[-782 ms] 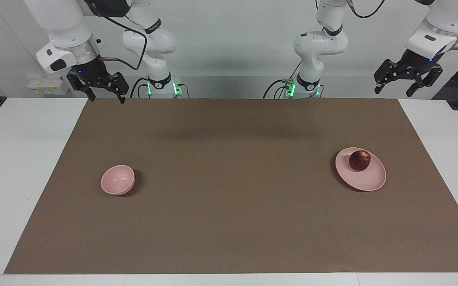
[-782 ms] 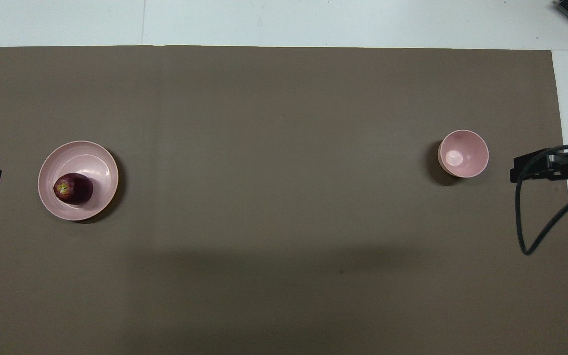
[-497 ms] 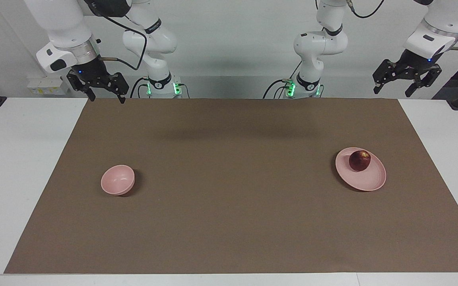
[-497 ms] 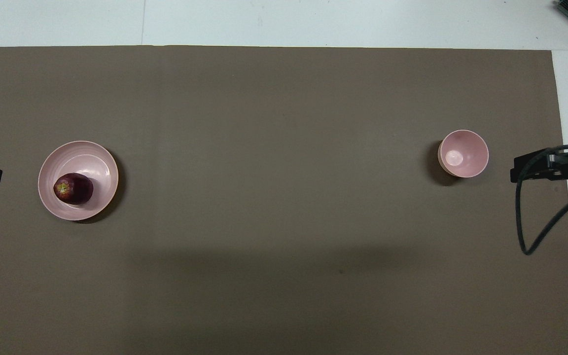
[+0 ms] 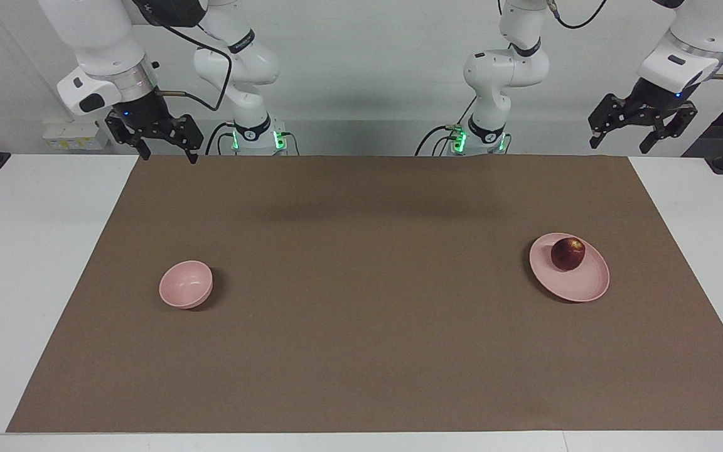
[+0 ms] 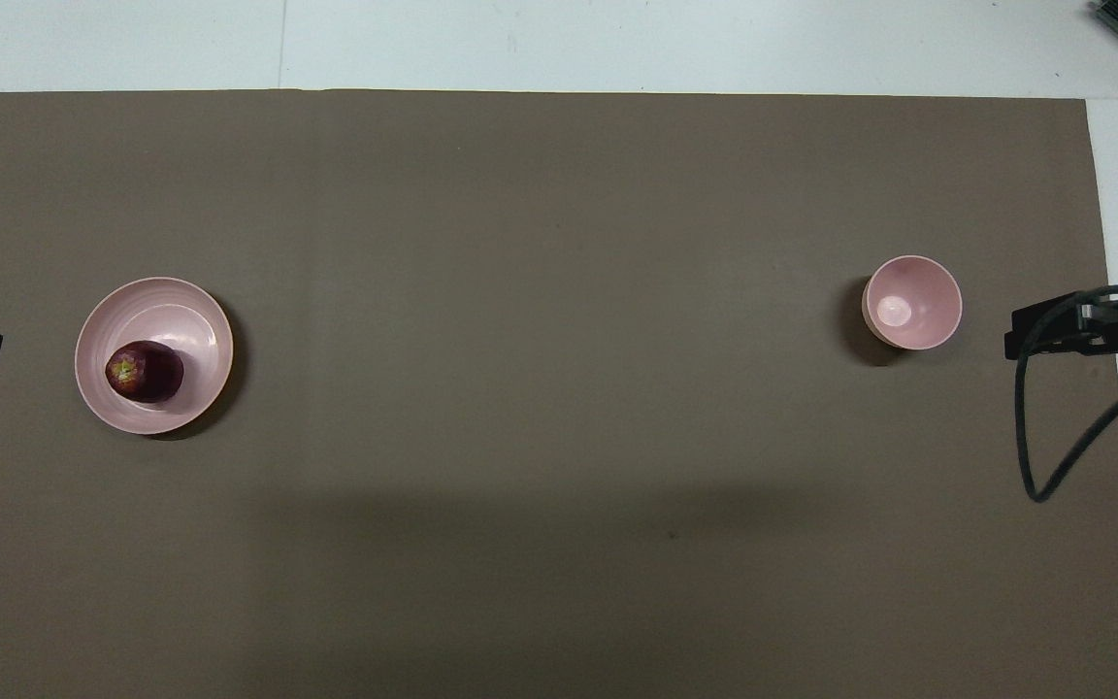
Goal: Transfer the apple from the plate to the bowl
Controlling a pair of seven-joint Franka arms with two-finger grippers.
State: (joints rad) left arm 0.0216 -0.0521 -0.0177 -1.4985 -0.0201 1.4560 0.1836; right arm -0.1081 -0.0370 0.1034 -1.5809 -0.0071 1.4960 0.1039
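Apple [image 5: 567, 253] on plate [image 5: 581, 285], apparently well clear of both jaws.

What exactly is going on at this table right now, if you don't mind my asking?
Nothing is being handled yet. The apple sits on the plate toward the left arm's end of the table, and the bowl stands empty toward the right arm's end. The left pincer and the right pincer both hang open and raised near the robots' edge of the brown mat, holding nothing.
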